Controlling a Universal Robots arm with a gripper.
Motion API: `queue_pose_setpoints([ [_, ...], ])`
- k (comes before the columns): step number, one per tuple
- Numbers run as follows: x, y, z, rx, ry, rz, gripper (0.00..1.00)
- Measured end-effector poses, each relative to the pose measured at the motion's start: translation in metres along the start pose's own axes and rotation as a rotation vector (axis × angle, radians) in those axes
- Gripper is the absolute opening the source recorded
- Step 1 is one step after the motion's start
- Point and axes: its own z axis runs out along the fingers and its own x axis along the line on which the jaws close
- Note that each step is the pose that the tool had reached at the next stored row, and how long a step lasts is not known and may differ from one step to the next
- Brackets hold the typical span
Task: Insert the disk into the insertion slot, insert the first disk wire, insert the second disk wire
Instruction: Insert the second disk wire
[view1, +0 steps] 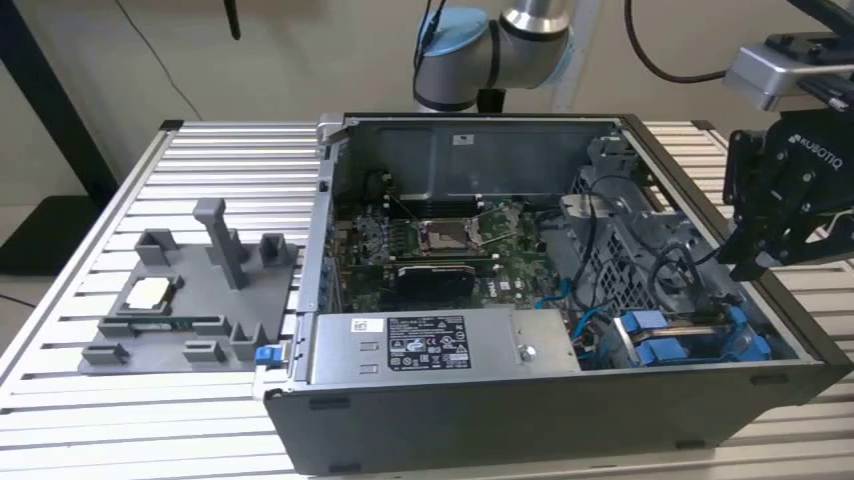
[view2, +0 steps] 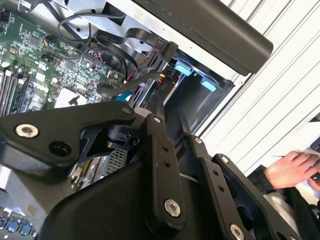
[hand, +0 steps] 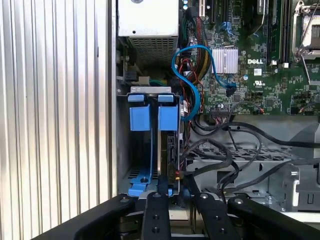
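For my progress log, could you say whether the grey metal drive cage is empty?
No, two bright blue plastic carrier handles stand side by side in the cage.

The computer case (view1: 534, 420) rests on the slatted table (view1: 80, 420). A parts fixture (view1: 187, 300) sits beside it on the exterior view's left. Inside the case, the power supply (view1: 441, 340) runs along the near wall, with the motherboard (view1: 441, 235) behind it. The insertion slot (view1: 694, 325) occupies the near corner on the exterior view's right. The disk (hand: 169, 150) stands in it, just beside a second carrier (hand: 140, 117). The gripper (view1: 747, 265) hangs above that side's wall.
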Motion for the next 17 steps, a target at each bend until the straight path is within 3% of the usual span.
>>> queue_pose_setpoints([
  [5, -0.0001, -0.0046, 0.0004, -0.0001, -0.0094, 0.000, 0.27],
  [8, -0.0001, -0.0110, 0.0010, -0.0002, -0.0194, 0.000, 0.27],
  [12, -0.0003, -0.0202, 0.0016, -0.0007, -0.0410, 0.000, 0.27],
  [17, -0.0004, -0.0299, 0.0031, -0.0016, -0.0772, -0.001, 0.27],
])
